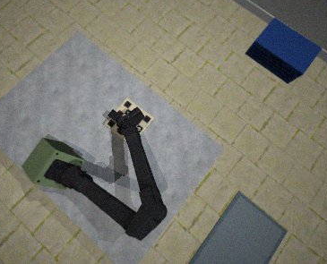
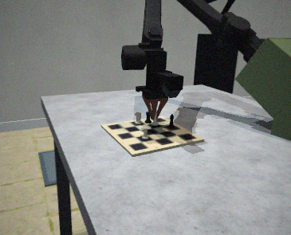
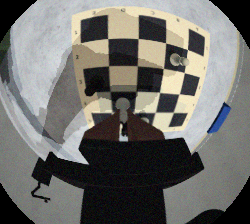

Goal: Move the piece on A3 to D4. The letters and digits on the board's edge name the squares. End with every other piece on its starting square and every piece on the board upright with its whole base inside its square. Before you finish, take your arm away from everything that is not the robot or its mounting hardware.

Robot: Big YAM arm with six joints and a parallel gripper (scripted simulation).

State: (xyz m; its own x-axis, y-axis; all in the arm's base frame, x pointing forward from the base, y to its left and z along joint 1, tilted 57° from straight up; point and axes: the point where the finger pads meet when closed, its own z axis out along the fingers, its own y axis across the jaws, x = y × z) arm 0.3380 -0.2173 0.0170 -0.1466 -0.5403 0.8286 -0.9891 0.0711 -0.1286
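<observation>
Gripper (image 2: pixel 155 110) clamped on grey piece (image 2: pixel 155 122); black pieces (image 2: pixel 147 118) (image 2: pixel 171 120) close either side; white pawn (image 2: pixel 145 133) just in front.

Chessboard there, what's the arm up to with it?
The arm has its hand down over the chessboard on the table, shut on a light piece. That piece looks to be at board level. Another light piece and a dark one stand upright nearby.
</observation>
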